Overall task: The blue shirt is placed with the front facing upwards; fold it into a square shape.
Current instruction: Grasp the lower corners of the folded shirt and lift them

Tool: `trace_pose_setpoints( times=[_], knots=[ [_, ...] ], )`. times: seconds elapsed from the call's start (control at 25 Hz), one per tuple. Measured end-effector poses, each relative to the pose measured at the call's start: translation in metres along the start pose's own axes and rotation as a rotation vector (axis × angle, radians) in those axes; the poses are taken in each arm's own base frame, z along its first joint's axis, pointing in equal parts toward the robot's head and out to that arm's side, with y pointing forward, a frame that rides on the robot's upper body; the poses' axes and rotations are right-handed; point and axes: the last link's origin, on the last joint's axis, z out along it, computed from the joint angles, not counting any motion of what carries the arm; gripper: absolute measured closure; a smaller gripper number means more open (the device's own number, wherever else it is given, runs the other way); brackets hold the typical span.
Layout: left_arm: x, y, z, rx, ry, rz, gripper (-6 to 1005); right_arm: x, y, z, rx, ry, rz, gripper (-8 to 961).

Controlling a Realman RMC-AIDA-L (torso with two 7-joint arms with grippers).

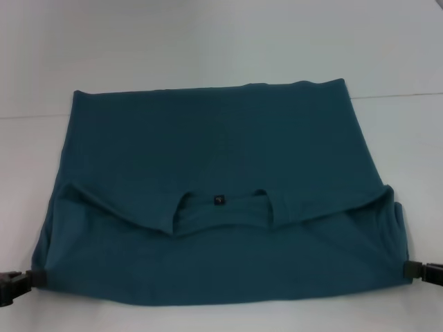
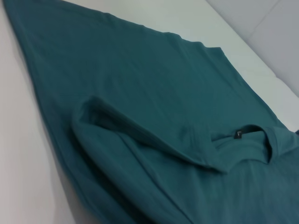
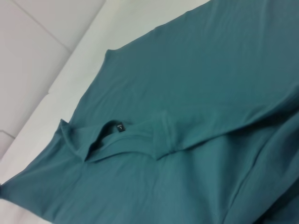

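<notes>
One blue shirt [image 1: 214, 138] on the table, spread across the middle of the head view from the upper third down to the lower edge. Plain teal fabric faces up; no print or lettering is visible on any exposed surface. One small dark neck label [image 1: 218, 200] sits at the collar, centre of the frame and slightly below the middle; a pale mark shows on it, too small to read. The same label appears at right of centre in the left wrist view [image 2: 238, 135] and left of centre in the right wrist view [image 3: 120, 126], unreadable in both. The collar end lies folded over the body: a fold edge runs across the lower half of the head view, dipping toward the collar opening, with a puffed sleeve fold at each side. Two grippers counted. Left gripper [image 1: 15, 286] at the lower left corner of the frame, touching the shirt's lower left edge; right gripper [image 1: 421, 271] at the lower right edge, touching the shirt's lower right edge. Cannot tell for either whether it pinches cloth or merely meets it. The surface is a white table [image 1: 208, 41], matte, with a thin seam line [image 1: 398, 95] crossing at upper right; pale panels with seams lie beyond it in both wrist views.
</notes>
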Motion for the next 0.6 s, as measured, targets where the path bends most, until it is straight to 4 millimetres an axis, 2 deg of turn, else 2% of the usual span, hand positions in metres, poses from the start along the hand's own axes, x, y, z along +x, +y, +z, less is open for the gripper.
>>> trace_pose_setpoints(
  times=[0.24, 0.6],
  knots=[
    [-0.007, 0.001, -0.005, -0.013, -0.022, -0.010, 996, 0.011, 0.001, -0.007, -0.014, 0.001, 0.017, 947],
    [-0.016, 0.003, -0.011, -0.030, -0.033, -0.024, 995, 0.016, 0.002, -0.011, -0.026, 0.004, 0.016, 947]
  ],
)
